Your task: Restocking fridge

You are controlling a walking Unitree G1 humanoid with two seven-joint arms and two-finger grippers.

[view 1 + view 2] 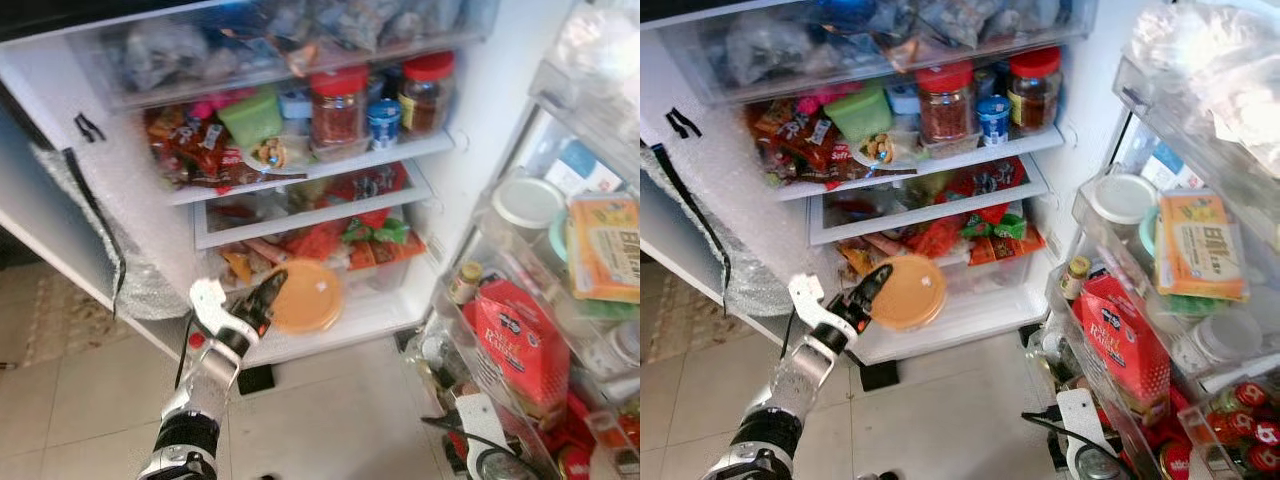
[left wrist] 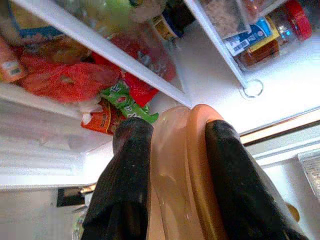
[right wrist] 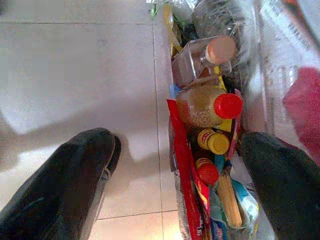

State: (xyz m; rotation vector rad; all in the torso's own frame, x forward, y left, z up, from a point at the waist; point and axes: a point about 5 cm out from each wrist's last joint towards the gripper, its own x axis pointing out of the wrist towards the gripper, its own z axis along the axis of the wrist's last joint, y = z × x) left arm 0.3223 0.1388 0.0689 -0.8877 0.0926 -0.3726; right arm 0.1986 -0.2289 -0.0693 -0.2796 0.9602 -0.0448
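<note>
— Orange tub (image 1: 305, 296) pinched in the left gripper (image 2: 172, 145), right at the fridge's (image 1: 480, 110) bottom shelf!
— And the right gripper (image 3: 175, 165)?
— Spread wide, holding nothing (low by the door bottles (image 3: 210, 107)).

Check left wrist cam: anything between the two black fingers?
Yes. In the left wrist view the left gripper is shut on the round orange plastic lid, held edge-on between both fingers, before the fridge's bottom shelf.

Some clearly legible text, like "Soft" on a bag
</note>
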